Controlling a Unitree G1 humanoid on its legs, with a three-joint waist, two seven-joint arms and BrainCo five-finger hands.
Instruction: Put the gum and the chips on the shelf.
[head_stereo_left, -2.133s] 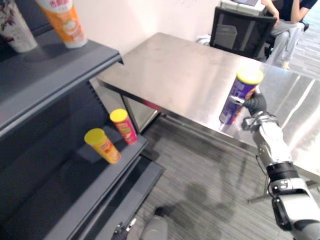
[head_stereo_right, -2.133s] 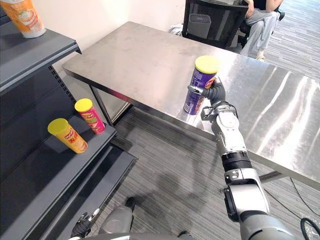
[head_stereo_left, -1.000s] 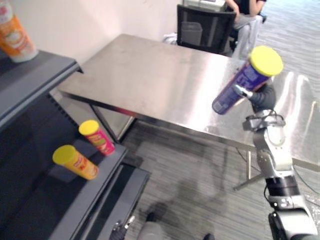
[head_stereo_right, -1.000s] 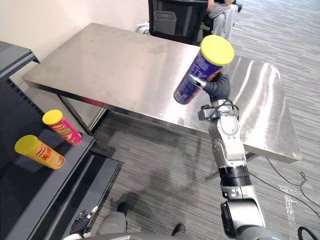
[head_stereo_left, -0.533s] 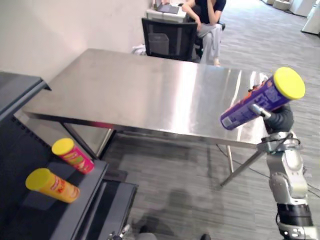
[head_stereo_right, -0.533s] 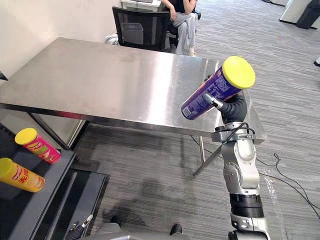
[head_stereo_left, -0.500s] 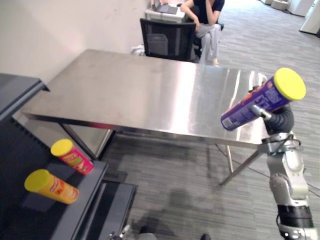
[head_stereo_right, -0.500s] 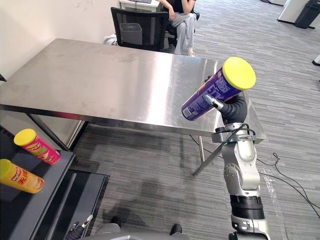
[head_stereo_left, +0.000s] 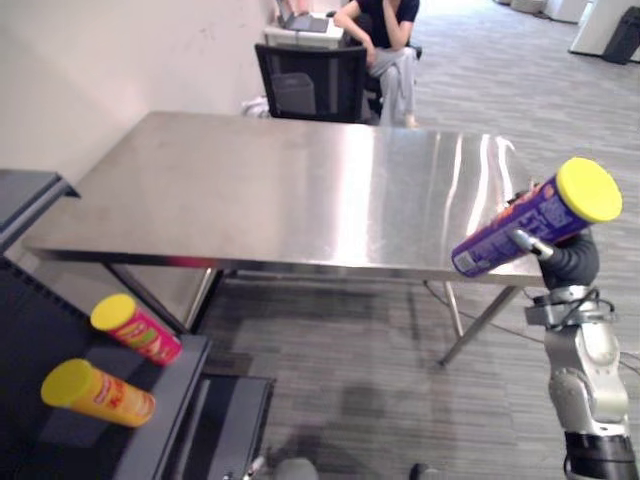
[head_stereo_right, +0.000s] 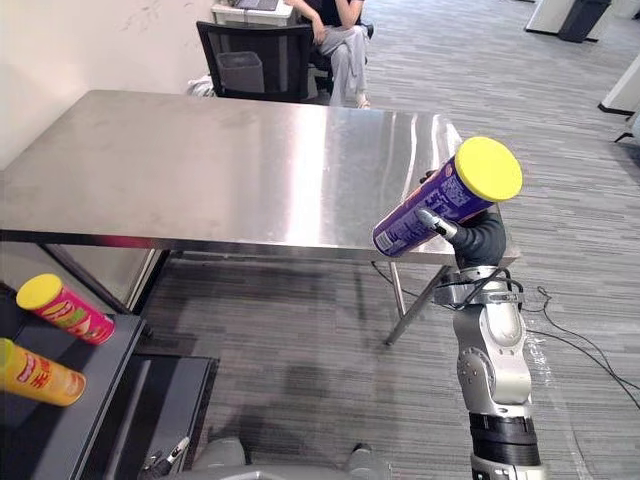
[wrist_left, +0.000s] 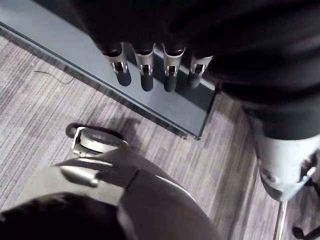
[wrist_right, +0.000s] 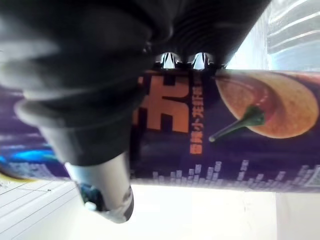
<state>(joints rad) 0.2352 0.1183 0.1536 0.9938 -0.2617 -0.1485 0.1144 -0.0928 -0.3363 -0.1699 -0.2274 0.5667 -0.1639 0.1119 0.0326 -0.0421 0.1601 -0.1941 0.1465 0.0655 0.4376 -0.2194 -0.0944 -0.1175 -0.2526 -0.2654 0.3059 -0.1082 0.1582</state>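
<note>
1. Left eye view: the right hand (head_stereo_left: 568, 262) was at the right edge of the frame, clamped round the purple chips can (head_stereo_left: 520, 228). The can was up in the air and tilted, yellow lid toward the upper right. Its base end overlapped the steel table's (head_stereo_left: 250, 190) front right corner in the picture. Most of the fingers were hidden behind the can. Lower left, a dark shelf (head_stereo_left: 170, 400) was cut off by the frame, with a red can (head_stereo_left: 137, 328) and a yellow can (head_stereo_left: 97, 393) standing upright on it. They were close together, but I couldn't tell if they touched. Top centre had a black chair (head_stereo_left: 310, 82) and a seated person (head_stereo_left: 385, 40), head cut off.
2. Right eye view: same scene. One finger showed across the can's side. The shelf was just a sliver lower left, and the yellow can was clipped by the left edge.
3. Left wrist view: the left hand (wrist_left: 145, 75) had its fingers straight and apart, holding nothing. Past them were a grey board (wrist_left: 165, 107) and striped carpet (wrist_left: 40, 100). I couldn't make out what the board belonged to.
4. Right wrist view: the chips can ran across the frame super close, both ends cut off. The fingers (wrist_right: 170, 60) barely peeked over its far side and the thumb (wrist_right: 104, 197) was on the near side, so it was gripped tight.
</note>
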